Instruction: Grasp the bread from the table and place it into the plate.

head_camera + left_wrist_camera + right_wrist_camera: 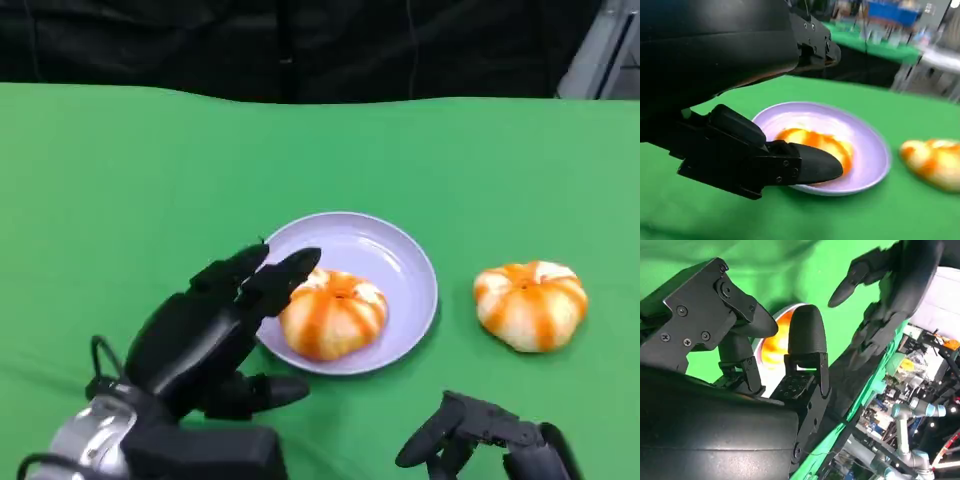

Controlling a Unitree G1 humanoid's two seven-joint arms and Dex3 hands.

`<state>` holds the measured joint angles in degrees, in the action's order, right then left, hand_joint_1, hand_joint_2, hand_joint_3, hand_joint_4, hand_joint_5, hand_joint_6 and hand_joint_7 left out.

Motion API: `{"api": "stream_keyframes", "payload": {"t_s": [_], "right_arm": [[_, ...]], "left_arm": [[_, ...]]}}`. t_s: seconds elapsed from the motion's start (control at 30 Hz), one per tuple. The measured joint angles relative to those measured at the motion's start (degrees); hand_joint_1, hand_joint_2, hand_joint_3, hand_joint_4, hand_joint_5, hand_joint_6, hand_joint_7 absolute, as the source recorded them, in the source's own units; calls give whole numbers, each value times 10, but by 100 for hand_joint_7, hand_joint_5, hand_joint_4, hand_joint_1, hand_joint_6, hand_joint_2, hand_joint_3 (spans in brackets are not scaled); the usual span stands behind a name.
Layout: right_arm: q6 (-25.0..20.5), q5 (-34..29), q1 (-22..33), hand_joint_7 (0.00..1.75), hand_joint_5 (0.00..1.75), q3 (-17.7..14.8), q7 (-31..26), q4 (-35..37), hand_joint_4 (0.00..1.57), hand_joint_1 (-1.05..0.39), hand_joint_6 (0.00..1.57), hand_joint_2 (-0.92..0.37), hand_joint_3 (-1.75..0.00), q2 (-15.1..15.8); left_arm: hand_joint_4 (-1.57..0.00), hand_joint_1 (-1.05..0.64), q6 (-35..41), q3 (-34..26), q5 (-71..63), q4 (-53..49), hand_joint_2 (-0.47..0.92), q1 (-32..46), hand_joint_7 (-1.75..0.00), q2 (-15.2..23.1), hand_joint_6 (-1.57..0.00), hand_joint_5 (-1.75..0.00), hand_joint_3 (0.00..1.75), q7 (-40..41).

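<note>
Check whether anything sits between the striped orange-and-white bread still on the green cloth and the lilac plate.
Nothing visible lies between the loose orange-and-white bread and the lilac plate; only bare green cloth. Another striped bread already occupies the plate's near side.

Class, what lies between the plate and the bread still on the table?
Only bare green tablecloth separates the plate from the bread, seen in the head view.
</note>
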<state>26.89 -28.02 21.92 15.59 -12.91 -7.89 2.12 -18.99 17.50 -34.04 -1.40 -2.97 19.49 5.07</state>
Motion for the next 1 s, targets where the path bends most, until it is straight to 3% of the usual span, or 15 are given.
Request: {"api": "stream_keyframes", "payload": {"t_s": [0.07,0.13,0.2,0.3,0.47,0.53,0.57,0.6,0.7,0.77,1.0], "right_arm": [[-1,0,-1,112,155,-6,-1,1,84,-6,89,-35,-125,1],[-2,1,-1,111,155,-12,-1,1,84,-6,89,-35,-125,4],[-2,2,-5,111,155,-13,1,2,84,-6,89,-35,-125,5],[2,15,-11,110,154,-19,6,8,84,-3,89,-35,-127,15],[25,54,-26,116,156,-31,27,35,80,2,86,-31,-137,34],[36,71,-36,116,156,-37,35,46,80,2,86,-30,-138,39],[39,75,-38,118,156,-39,37,49,79,1,86,-30,-139,41],[42,80,-40,120,156,-39,42,51,79,0,85,-29,-140,42],[51,105,-47,124,158,-45,60,61,80,-1,83,-29,-142,48],[52,119,-50,125,158,-54,70,67,80,-2,83,-29,-142,52],[73,133,-50,123,152,-73,88,71,81,-3,84,-31,-136,66]], "left_arm": [[-13,-51,-58,-26,33,1,92,35,-12,7,-40,-70,29,19],[-11,-51,-86,-42,47,0,92,54,-12,12,-41,-76,28,26],[-33,-38,-112,-54,57,-9,92,65,-21,11,-63,-90,17,32],[-49,-27,-207,-77,96,-43,92,95,-27,1,-77,-100,15,67],[-71,-6,-295,-100,148,-92,89,135,-44,-33,-97,-116,19,88],[-72,-5,-313,-104,174,-98,76,146,-56,-48,-92,-117,45,87],[-84,-1,-320,-106,181,-100,68,150,-69,-53,-98,-126,65,86],[-93,3,-321,-110,183,-99,53,153,-87,-56,-102,-135,98,84],[-100,6,-317,-118,198,-80,32,180,-118,-63,-102,-148,140,72],[-101,5,-309,-120,208,-62,26,194,-127,-71,-101,-151,149,61],[-101,6,-269,-112,225,-39,30,206,-132,-109,-97,-153,141,32]]}}
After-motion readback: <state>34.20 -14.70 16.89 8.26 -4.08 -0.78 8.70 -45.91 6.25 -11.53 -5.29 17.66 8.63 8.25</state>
